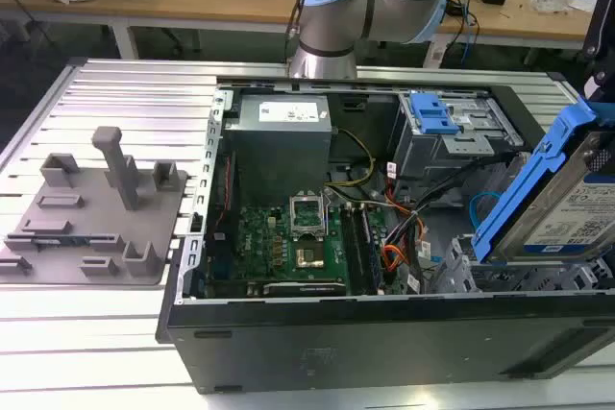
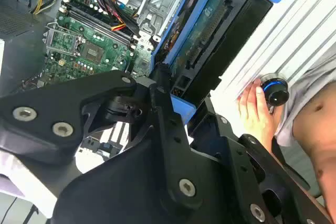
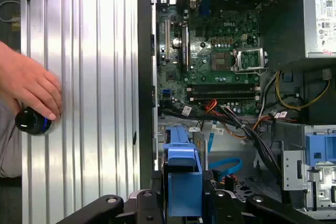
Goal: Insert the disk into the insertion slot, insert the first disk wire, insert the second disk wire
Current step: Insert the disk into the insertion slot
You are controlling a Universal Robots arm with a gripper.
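Black claw (image 3: 184, 201) pinches the disk (image 1: 567, 204) by its blue frame, holding it tilted in the air over the open computer case (image 1: 384, 338), on the exterior view's right side.

In the exterior view I see a black computer case (image 1: 384, 343) lying open on a ribbed aluminium table (image 1: 125, 93). Inside it, a green motherboard (image 1: 298, 237) sits mid-frame, with a grey power supply box (image 1: 279, 132) just above it and orange cables (image 1: 390, 258) to its right. A grey fixture plate (image 1: 91, 223) with upright posts lies at the exterior view's left.
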